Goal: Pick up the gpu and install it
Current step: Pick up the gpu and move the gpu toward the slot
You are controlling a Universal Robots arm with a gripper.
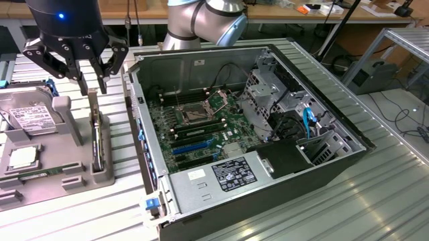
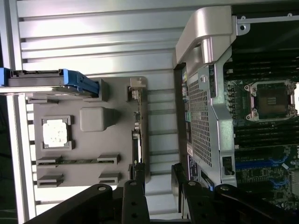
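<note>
I log a hard drive (image 1: 30,116) on edge in the grey tray (image 1: 66,156). A CPU chip (image 1: 23,156) lies flat near it.

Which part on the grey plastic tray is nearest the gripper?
The thin dark gpu card standing on edge, just beneath the open gripper; the silver hard drive sits farther off.

The gpu (image 1: 98,143) is a thin, flat card standing upright on one long edge. It sits in a slot along the exterior view's right edge of a gray holder (image 1: 70,155), with short gray posts at its ends. It runs from the far side of the tabletop (image 1: 375,193) toward the near side. From above it shows as a narrow dark strip with a paler edge on top. It is just beside the open computer case (image 1: 194,198) without touching it, a band of ribbed tabletop between them.
</note>
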